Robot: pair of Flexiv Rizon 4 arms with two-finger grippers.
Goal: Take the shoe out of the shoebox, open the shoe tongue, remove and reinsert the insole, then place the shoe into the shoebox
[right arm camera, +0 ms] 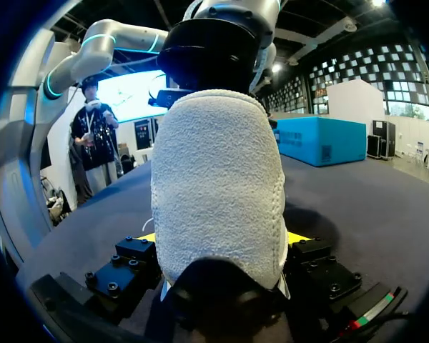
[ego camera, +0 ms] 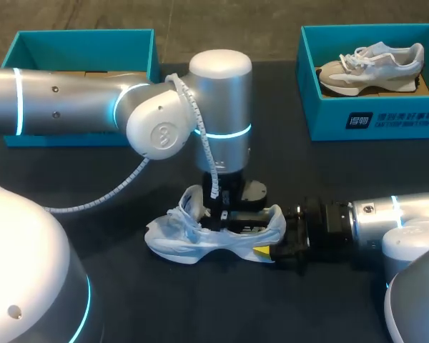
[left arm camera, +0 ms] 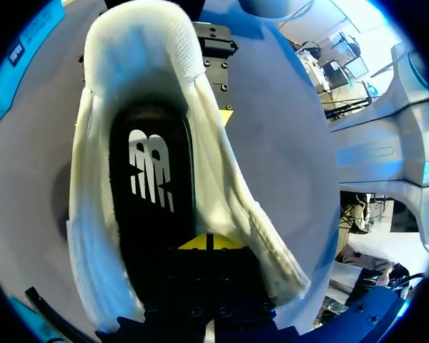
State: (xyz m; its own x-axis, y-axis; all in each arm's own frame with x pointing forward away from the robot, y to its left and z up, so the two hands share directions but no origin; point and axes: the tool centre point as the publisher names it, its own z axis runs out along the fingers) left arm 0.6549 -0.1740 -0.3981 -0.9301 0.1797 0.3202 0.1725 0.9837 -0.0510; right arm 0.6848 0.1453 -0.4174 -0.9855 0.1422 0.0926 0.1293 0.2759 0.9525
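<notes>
Bench (ego camera: 129, 300) carries a white shoe (ego camera: 200, 239) on its sole, in front of both teal shoeboxes (ego camera: 372, 118). Right tool (right arm camera: 222, 239) clamps the heel from two sides; left tool (left arm camera: 209, 241), tips pressed together, sits inside over the black insole (left arm camera: 154, 179).

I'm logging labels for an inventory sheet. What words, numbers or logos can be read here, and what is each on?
Front wall of the right shoebox: a black logo square with white characters and two lines of dark print, too small and blurred to read.
Insole inside the shoe on the table: a white striped logo, with no plain word to quote.
Nothing else is legible, and there are no numbers.
</notes>
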